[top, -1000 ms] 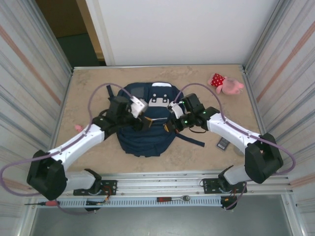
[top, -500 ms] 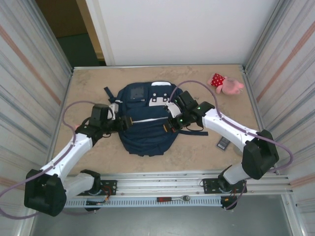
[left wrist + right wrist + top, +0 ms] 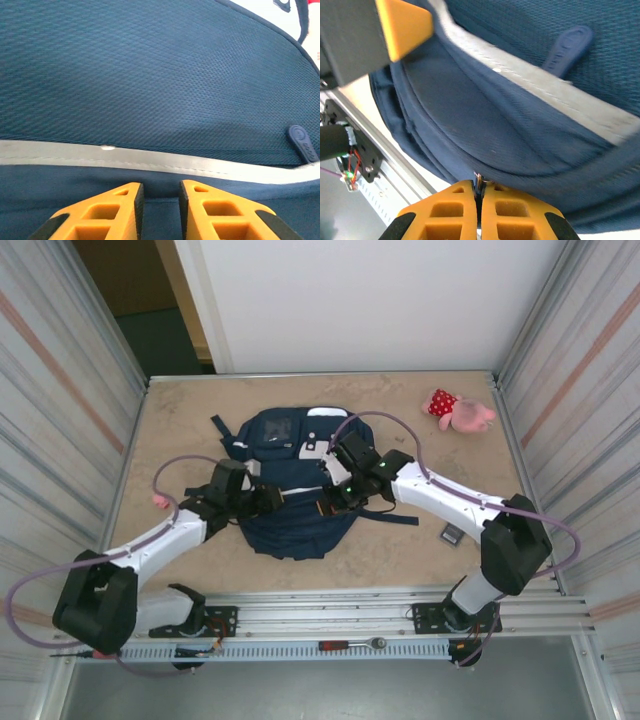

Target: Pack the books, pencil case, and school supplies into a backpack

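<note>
Ribbed metal walls (image 3: 60,390) are standing on both sides of a tan table (image 3: 180,425). The big navy backpack (image 3: 292,530) is lying flat in the middle of it, with its long side running from the near edge to the far edge and its white patches at the far end. Both arms are reaching in over the bag. The left gripper (image 3: 271,499) is sitting at the bag's left side, about halfway along. Its orange fingers (image 3: 110,215) are a little apart with nothing between them, just beside the pale stripe (image 3: 150,161) that is running across the cloth. The right gripper (image 3: 323,507) is sitting at the bag's right side, facing the left one. A pink plush toy (image 3: 460,412) is lying well apart at the far right corner. The small dark grey rectangle (image 3: 452,532) is lying on bare table to the right of the bag, close to the right arm, so that arm is nearer to it. Open table is showing on both sides of the bag, giving room to move. The right gripper's fingers (image 3: 510,215) are squeezing tight on a small thin tab (image 3: 478,178). I think it is a zip tab, but it is too tiny to be sure. If so, the zip is likely running sideways between the two grippers, and the right arm is the one ready to pull.
</note>
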`<act>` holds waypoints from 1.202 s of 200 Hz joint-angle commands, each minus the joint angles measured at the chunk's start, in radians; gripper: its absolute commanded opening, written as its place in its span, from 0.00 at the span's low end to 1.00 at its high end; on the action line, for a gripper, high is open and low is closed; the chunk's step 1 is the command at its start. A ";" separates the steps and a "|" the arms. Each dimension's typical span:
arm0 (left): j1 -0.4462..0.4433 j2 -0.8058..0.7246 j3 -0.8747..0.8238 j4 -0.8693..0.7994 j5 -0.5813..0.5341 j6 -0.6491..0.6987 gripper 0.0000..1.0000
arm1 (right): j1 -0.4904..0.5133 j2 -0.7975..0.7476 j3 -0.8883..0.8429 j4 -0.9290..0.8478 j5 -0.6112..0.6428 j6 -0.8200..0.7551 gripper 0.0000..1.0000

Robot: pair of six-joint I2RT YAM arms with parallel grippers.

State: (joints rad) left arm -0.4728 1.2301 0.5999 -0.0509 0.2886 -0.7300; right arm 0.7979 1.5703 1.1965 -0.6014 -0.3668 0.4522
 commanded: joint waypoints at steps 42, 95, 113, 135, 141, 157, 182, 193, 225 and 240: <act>-0.053 0.042 0.023 0.084 -0.049 -0.057 0.30 | 0.091 0.073 0.040 0.180 -0.019 0.142 0.02; -0.062 -0.092 0.081 -0.134 -0.074 0.012 0.37 | -0.016 -0.156 -0.075 0.089 -0.003 -0.203 0.45; -0.120 -0.147 0.107 -0.229 -0.115 0.021 0.38 | -0.081 -0.241 -0.142 0.090 0.007 -0.402 0.46; -0.192 -0.197 0.114 -0.314 -0.162 0.002 0.40 | -0.121 -0.301 -0.216 0.121 0.016 -0.703 0.49; -0.203 -0.206 0.110 -0.330 -0.167 -0.007 0.40 | -0.120 -0.306 -0.227 0.125 0.027 -0.783 0.50; -0.247 -0.216 0.098 -0.345 -0.187 -0.024 0.40 | -0.121 -0.287 -0.253 0.151 0.054 -0.956 0.51; -0.305 -0.179 0.092 -0.347 -0.191 -0.028 0.41 | -0.120 -0.229 -0.272 0.231 0.063 -1.121 0.53; -0.309 -0.154 0.095 -0.347 -0.195 -0.023 0.42 | -0.120 -0.210 -0.287 0.290 0.052 -1.161 0.55; -0.309 -0.101 0.094 -0.290 -0.210 0.013 0.43 | -0.102 -0.152 -0.309 0.422 0.048 -1.238 0.59; -0.308 -0.083 0.100 -0.272 -0.209 0.015 0.44 | -0.094 -0.130 -0.316 0.478 0.065 -1.263 0.60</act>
State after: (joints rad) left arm -0.7799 1.1286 0.6933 -0.3553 0.1089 -0.7364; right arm 0.6872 1.4109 0.8906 -0.2646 -0.3138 -0.6891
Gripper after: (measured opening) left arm 0.435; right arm 0.592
